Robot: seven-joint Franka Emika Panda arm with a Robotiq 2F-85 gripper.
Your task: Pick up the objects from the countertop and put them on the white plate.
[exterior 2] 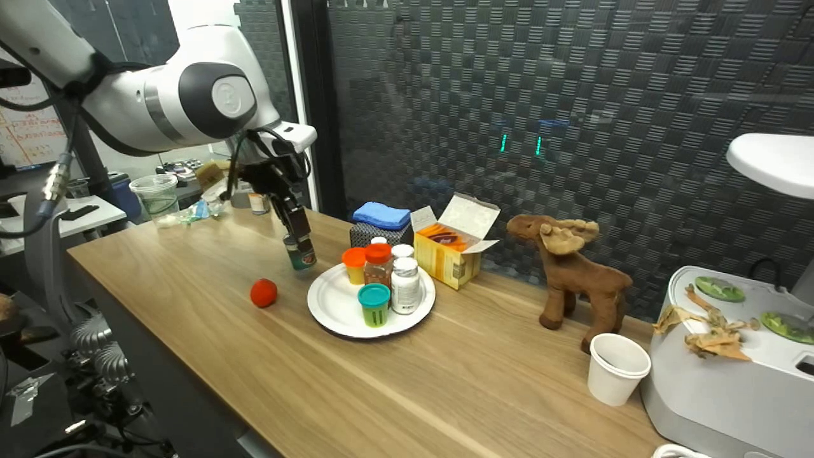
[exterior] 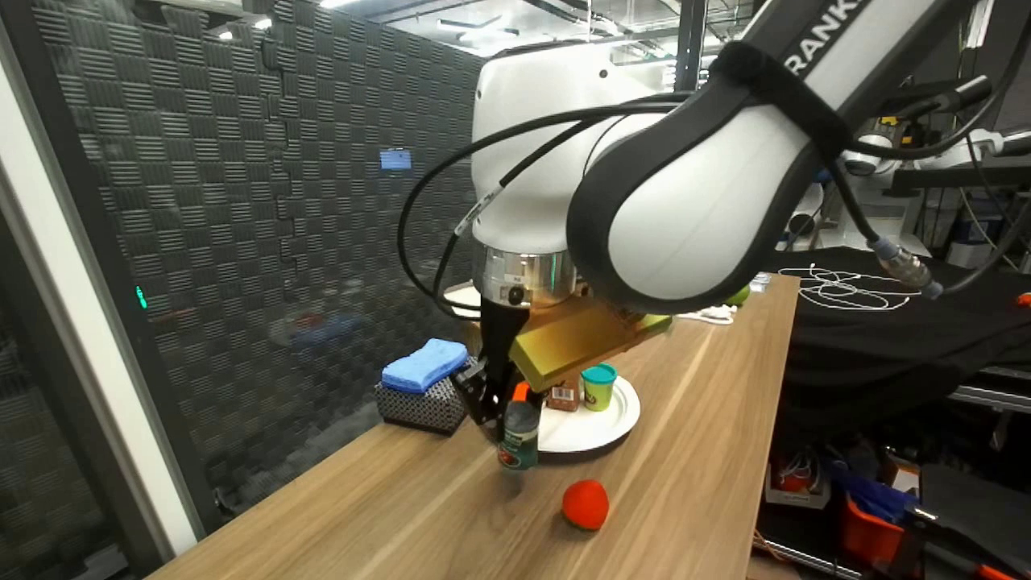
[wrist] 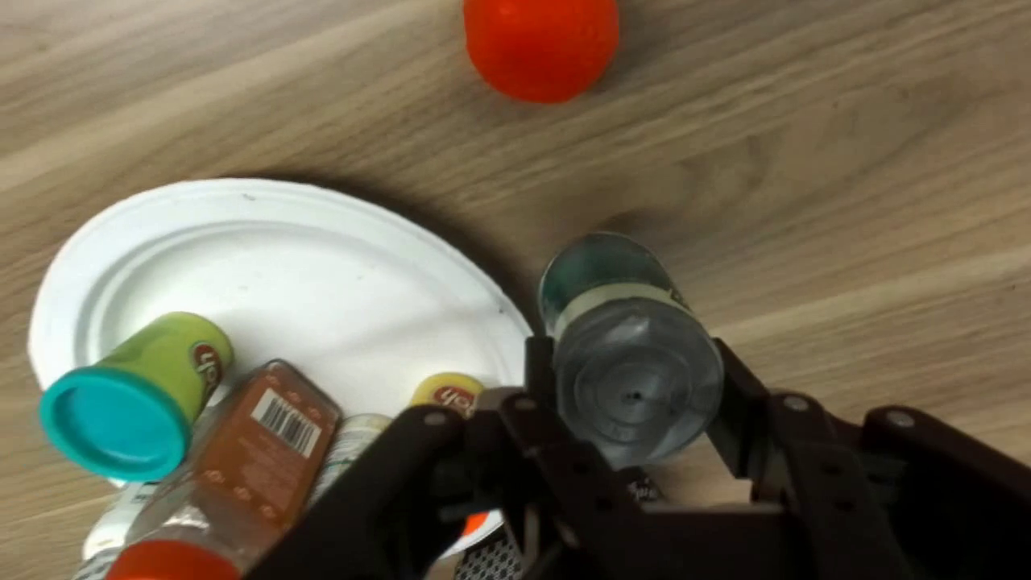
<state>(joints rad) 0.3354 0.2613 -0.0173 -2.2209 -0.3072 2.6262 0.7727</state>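
My gripper [wrist: 631, 354] is shut on a green can with a clear grey lid [wrist: 616, 270], a finger on either side. In an exterior view the can [exterior: 518, 451] hangs slightly tilted, just above the wooden countertop [exterior: 419, 499], beside the white plate [exterior 2: 331, 312]. On the plate stand a green tub with teal lid [exterior 2: 374, 308], a brown jar with red lid [exterior 2: 378, 270], a yellow tub with orange lid [exterior 2: 354, 267] and white bottles [exterior 2: 406, 289], partly hidden behind each other. The orange ball [exterior 2: 263, 292] lies on the countertop, apart from plate and gripper; the wrist view shows it too [wrist: 544, 44].
A blue block [exterior 2: 381, 215] lies on a dark patterned box [exterior 2: 365, 235] behind the plate. An open yellow and white carton [exterior 2: 445, 261] stands beside it. A plush moose [exterior 2: 575, 273], a white paper cup [exterior 2: 615, 372] and a grey appliance [exterior 2: 718, 394] stand farther along the countertop.
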